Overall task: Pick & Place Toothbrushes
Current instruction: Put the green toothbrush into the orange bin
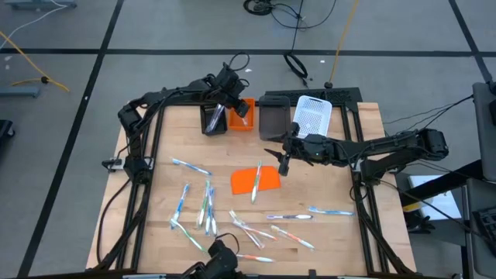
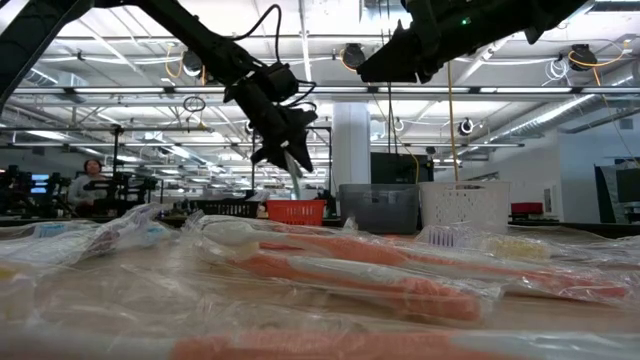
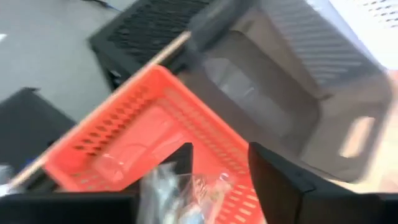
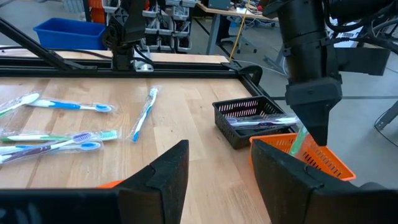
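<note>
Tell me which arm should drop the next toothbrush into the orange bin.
Left. Its tool is letting go of a wrapped toothbrush right above the orange bin. The right tool is open and empty, over the table near the orange sheet, farther from the bins.

Along the far edge of the wooden table (image 1: 325, 232), in a row: black bin (image 1: 211, 120), orange bin (image 1: 242, 115), grey bin (image 1: 273, 116), white bin (image 1: 312, 115). Mid-table, a flat orange sheet (image 1: 267, 180). Beyond the table, cables (image 1: 298, 66) on the floor. Seated far off, a person (image 2: 88, 180).
</note>
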